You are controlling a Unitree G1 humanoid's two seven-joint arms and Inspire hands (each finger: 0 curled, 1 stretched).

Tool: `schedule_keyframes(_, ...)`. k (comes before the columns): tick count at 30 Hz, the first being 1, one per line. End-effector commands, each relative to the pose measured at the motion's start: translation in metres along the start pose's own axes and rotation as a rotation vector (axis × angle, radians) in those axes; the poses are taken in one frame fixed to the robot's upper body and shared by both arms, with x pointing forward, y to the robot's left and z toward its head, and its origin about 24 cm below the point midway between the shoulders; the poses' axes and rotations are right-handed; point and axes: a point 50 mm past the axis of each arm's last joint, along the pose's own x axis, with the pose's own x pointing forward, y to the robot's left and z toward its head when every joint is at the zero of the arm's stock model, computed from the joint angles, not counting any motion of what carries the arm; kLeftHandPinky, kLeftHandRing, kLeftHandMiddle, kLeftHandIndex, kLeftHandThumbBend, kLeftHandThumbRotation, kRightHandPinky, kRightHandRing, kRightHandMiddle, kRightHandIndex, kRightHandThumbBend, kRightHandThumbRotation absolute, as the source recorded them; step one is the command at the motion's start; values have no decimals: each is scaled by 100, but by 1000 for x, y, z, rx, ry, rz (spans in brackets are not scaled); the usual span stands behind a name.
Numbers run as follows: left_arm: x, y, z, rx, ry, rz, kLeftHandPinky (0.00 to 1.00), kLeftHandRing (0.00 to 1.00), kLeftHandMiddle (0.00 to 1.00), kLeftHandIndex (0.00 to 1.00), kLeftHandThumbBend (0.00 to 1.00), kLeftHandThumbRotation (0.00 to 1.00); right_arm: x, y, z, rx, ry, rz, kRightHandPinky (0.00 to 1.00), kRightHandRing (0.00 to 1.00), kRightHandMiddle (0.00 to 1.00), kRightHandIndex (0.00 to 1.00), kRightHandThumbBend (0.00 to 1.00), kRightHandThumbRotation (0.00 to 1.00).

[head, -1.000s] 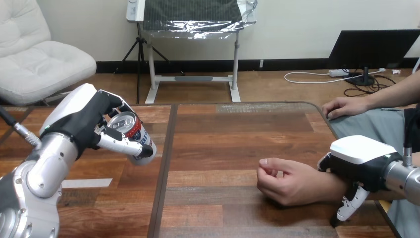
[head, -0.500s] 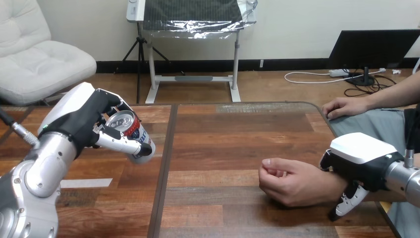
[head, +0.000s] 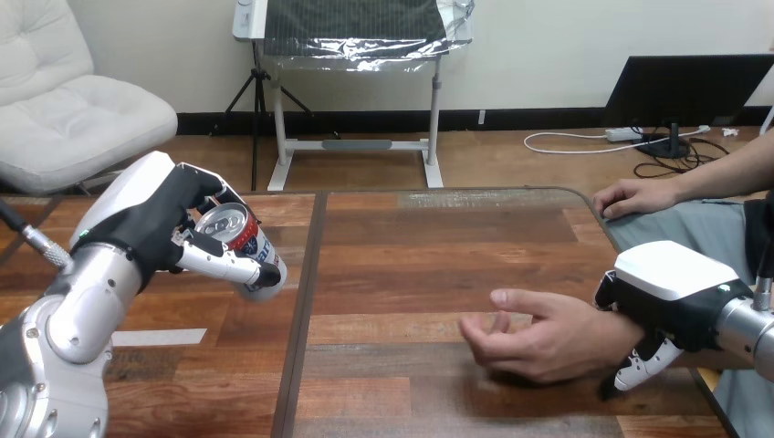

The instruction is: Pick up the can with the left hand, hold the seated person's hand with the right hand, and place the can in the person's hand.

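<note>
Silver and red, the can (head: 245,245) sits in our left robot hand (head: 151,214), which holds it above the left part of the wooden bench (head: 411,237), clear of the surface. We carry the can tilted: its silver top is turned up and toward us, and its base points down and to the right. The jointed fingers (head: 219,263) of this robot hand run along the can's near side and others wrap the far side, so it is clamped on the can.

Our right robot hand (head: 671,292) lies over the person's wrist (head: 610,330) at the near right of the bench. Its fingertips (head: 637,370) bend down round the near side of the wrist, so we read it as closed on the wrist. The person's hand (head: 534,339) rests on the bench just left of ours, its fingers loosely bent. The can and that hand are well apart, with bare wood between them. The person's other hand (head: 639,196) lies flat at the bench's far right edge.
</note>
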Motion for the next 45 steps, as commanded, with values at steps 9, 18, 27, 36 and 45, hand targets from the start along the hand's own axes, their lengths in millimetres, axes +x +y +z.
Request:
schedule_keyframes(9,7,19,21,17,-94,80,18,26,37,49,64,0,7,17,8,119,-12,3,9,15,23,28,78,34)
schedule_keyframes(18,10,17,23,4,-113,70,18,25,36,49,64,0,9,15,8,141,-11,-8,9,16,24,29,79,34)
schedule_keyframes(27,16,14,25,-10,-123,58,18,26,37,49,63,0,10,10,8,163,-10,-31,10,16,23,31,82,35)
schedule_keyframes(36,22,9,28,-32,-134,39,20,28,38,50,63,0,11,3,8,185,-14,-61,9,15,23,33,86,36)
schedule_keyframes(45,30,4,34,-36,-160,21,23,31,40,49,63,0,12,-5,9,196,-16,-69,15,22,30,36,88,37)
